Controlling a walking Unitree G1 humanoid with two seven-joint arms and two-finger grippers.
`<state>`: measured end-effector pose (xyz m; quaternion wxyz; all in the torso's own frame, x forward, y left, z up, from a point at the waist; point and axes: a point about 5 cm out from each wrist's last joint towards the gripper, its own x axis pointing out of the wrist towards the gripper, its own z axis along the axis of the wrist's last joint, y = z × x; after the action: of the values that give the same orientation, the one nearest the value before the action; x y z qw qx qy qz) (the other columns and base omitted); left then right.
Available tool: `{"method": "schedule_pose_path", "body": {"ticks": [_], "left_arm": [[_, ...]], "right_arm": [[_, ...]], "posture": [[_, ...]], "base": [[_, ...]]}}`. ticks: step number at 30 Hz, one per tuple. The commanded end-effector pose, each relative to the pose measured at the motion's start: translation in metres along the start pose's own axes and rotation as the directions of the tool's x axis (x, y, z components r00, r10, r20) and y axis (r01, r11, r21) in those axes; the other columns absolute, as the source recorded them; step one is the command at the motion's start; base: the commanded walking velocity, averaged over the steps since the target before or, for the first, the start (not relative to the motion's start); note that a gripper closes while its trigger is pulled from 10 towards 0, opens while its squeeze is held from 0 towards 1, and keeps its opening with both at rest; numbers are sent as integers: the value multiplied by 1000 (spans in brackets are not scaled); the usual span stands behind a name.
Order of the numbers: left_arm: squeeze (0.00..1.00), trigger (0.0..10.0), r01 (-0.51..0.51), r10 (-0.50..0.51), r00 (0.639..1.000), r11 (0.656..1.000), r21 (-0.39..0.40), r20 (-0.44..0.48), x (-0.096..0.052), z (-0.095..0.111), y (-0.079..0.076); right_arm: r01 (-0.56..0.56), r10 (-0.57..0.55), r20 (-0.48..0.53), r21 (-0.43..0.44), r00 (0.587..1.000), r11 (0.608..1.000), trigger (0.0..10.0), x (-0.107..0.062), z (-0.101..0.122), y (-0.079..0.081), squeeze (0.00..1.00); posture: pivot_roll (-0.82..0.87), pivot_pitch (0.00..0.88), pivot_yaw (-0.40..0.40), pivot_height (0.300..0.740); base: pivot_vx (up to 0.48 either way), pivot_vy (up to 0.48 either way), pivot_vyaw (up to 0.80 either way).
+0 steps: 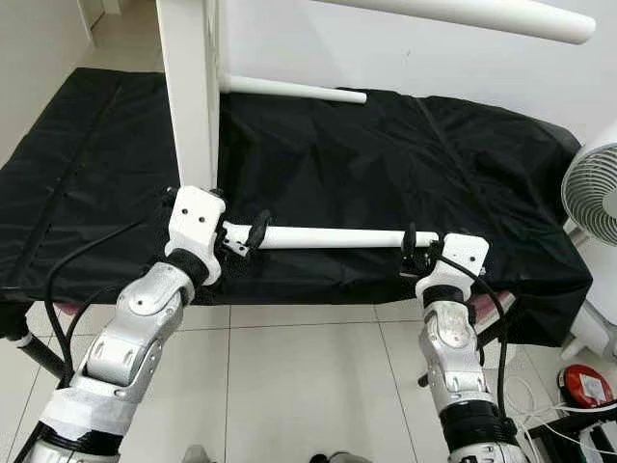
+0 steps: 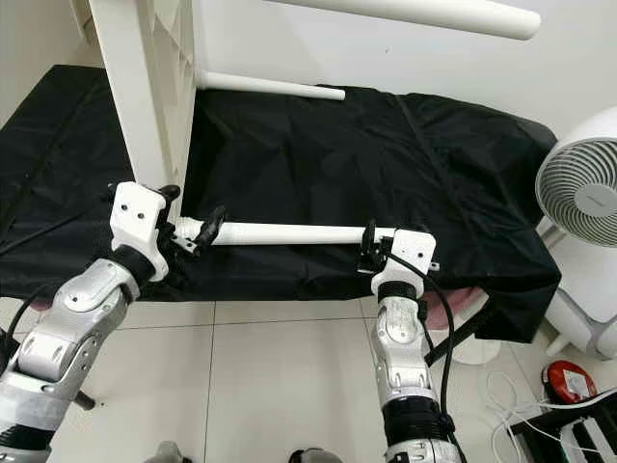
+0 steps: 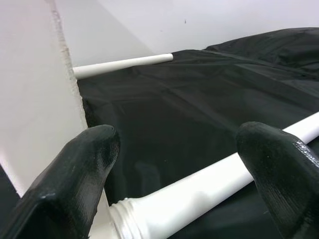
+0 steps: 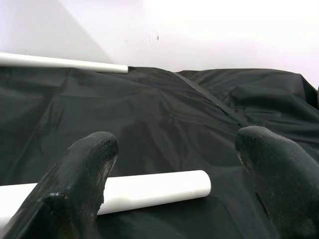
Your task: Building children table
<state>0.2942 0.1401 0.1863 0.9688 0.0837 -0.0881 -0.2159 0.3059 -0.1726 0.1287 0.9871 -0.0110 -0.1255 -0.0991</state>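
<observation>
The white table leg (image 1: 333,236) lies horizontal at the near edge of the black-covered worktop (image 1: 386,164), one end at the foot of the white table panel (image 1: 188,96) that stands upright on the cover. In the left wrist view this end has a ribbed neck and sits just beside the panel; if it is already inside the panel I cannot tell.

The left hand (image 1: 241,236) is at this panel end of the leg. Its two black fingers (image 3: 82,164) stand wide apart with the leg running between them, so the hand is open and not clamping.

The right hand (image 1: 419,249) is at the free end of the same leg, the end far from the panel. Its fingers (image 4: 84,174) are spread too, and the round tip of the leg lies between them without a firm grip.

Two more white legs come out of the panel: one (image 1: 289,90) low over the cover behind the near leg, one (image 1: 463,14) high above it. Beyond the free end of the near leg, off the worktop, stands a white fan (image 1: 593,193), and a red round object (image 1: 585,384) lies on the tiled floor (image 1: 308,386) near cables.
</observation>
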Motion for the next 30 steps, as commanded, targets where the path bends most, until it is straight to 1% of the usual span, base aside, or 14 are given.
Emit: {"method": "schedule_pose_path", "body": {"ticks": [1, 3, 5, 7, 8, 9, 12, 17, 18, 19, 21, 23, 24, 30], "left_arm": [[0, 10000, -54, 55, 998, 997, 53, -19, 4, -4, 8], [0, 10000, -100, 102, 994, 992, 70, -26, 7, -6, 17], [0, 10000, -114, 116, 993, 991, 66, -25, 8, -6, 20], [0, 10000, -176, 178, 984, 982, 64, -21, 10, -7, 25], [0, 10000, -176, 178, 984, 982, 64, -21, 10, -7, 25], [0, 10000, -231, 234, 972, 968, 93, -26, 11, -7, 28], [0, 10000, -250, 253, 967, 963, 101, -20, 11, -6, 27], [0, 10000, -203, 203, 979, 976, 80, 0, 10, -1, 16], [0, 10000, -159, 159, 987, 985, 67, 9, 9, 0, 7], [0, 10000, -159, 159, 987, 985, 67, 9, 9, 0, 7], [0, 10000, -31, 31, 999, 1000, -8, 33, 6, 4, -16], [0, 10000, 52, -50, 998, 997, -64, 31, 4, 3, -30], [0, 10000, 68, -66, 997, 995, -77, 27, 4, 2, -33], [0, 10000, 98, -97, 995, 993, -68, 18, 7, -5, -40]], "right_arm": [[3, -3, 8, -3, 1000, 1000, 10000, 1, 1, -1, 0], [3, -3, 11, -3, 1000, 1000, 10000, 3, 1, -1, 0], [4, -4, 11, -4, 1000, 1000, 10000, 3, 1, -2, 0], [12, -12, 11, -6, 1000, 1000, 10000, 2, 1, -4, 0], [12, -12, 11, -6, 1000, 1000, 10000, 2, 1, -4, 0], [16, -16, 11, -6, 1000, 1000, 10000, 1, 0, -5, 0], [19, -19, 11, -5, 1000, 1000, 10000, 0, 0, -4, 0], [20, -20, 11, -5, 1000, 1000, 10000, 0, 1, -4, 0], [17, -17, 10, -5, 1000, 1000, 10000, 0, 0, -4, 0], [17, -17, 10, -5, 1000, 1000, 10000, 0, 0, -4, 0], [-9, 9, 2, -4, 1000, 1000, 10000, 0, -1, -1, 0], [-53, 53, 3, -15, 999, 998, 10000, 1, -1, 5, 0], [-65, 65, 6, -18, 998, 998, 10000, 2, -1, 6, 0], [-91, 91, 16, -15, 996, 996, 10000, 6, 2, 11, 0]], "posture": [[-6, 14, -85, 740], [-11, 11, -82, 740], [-11, 11, -82, 740], [-14, 10, -80, 740], [-14, 10, -80, 740], [-15, 9, -79, 740], [-17, 9, -77, 740], [-17, 8, -77, 740], [-17, 8, -77, 740], [-17, 8, -77, 740], [-7, 8, -87, 740], [-3, 5, -90, 740], [-3, 5, -90, 740], [1, 0, -98, 740]], "base": [[0, 0, 0], [0, 0, 0], [0, 0, 0], [0, 0, 0], [0, 0, 0], [0, 0, 0], [0, 0, 0], [0, 0, 0], [0, 0, 0], [0, 0, 0], [0, 0, 0], [0, 0, 0], [0, 0, 0], [0, 0, 0]]}}
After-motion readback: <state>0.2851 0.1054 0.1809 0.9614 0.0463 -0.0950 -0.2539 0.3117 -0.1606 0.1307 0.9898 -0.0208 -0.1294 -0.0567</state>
